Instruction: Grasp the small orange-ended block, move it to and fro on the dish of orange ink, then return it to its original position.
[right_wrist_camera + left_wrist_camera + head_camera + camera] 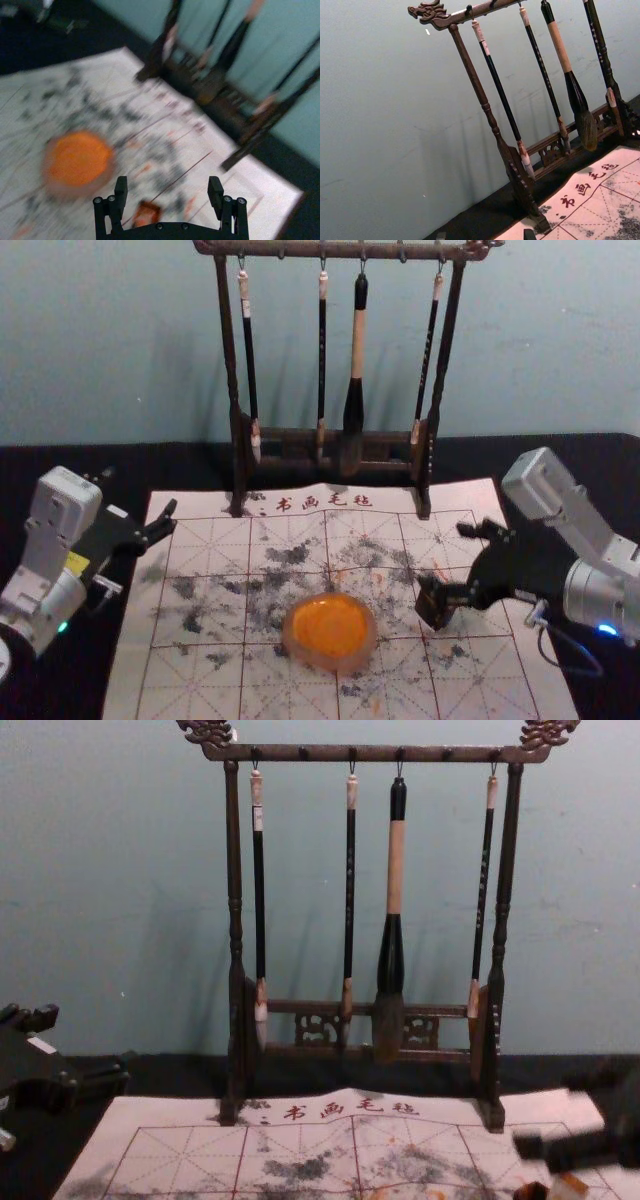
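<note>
Close by the open right pincer, the block sits on the mat.

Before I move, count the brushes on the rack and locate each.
4 on the rack: thin brush far left, thin brush left of centre, thick brush right of centre, thin brush far right.

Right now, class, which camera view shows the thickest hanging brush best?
The chest view: the brush appears whole and large. The head view has it whole but smaller; both wrist views cut off its top.
</note>
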{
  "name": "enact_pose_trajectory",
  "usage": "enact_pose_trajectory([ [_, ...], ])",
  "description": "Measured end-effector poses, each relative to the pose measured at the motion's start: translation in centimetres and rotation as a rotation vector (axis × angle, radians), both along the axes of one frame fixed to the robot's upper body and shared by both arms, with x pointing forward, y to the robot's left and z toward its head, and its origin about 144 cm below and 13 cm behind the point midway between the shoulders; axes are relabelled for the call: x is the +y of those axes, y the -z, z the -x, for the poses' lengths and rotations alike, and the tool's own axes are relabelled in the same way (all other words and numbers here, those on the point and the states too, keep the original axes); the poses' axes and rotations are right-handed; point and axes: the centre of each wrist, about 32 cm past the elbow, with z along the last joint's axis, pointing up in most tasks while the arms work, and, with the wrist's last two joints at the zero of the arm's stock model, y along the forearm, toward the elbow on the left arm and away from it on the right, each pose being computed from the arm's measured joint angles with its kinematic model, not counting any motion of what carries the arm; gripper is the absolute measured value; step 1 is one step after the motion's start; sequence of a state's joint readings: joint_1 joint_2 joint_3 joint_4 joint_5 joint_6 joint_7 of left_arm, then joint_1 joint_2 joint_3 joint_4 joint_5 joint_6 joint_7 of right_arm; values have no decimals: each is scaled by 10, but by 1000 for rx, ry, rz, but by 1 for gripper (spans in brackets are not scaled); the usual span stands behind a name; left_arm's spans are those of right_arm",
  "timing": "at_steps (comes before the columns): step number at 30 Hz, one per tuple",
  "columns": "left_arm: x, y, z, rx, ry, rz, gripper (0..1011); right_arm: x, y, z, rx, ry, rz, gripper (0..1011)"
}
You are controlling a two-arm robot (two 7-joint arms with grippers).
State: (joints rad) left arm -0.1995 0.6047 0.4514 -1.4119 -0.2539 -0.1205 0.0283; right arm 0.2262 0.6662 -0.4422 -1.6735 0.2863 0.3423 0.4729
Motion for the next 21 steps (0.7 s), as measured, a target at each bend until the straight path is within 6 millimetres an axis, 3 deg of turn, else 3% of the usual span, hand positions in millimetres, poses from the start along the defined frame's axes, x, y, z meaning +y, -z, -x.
enact_pose_trajectory([
  [7,0,0,0,0,0,0,1001,4,14,11,-224,174,-69,1000],
  [12,0,0,0,0,0,0,1001,7,36,18,-375,330,-26,1000],
  [21,0,0,0,0,0,0,1001,10,78,28,-447,482,97,1000],
])
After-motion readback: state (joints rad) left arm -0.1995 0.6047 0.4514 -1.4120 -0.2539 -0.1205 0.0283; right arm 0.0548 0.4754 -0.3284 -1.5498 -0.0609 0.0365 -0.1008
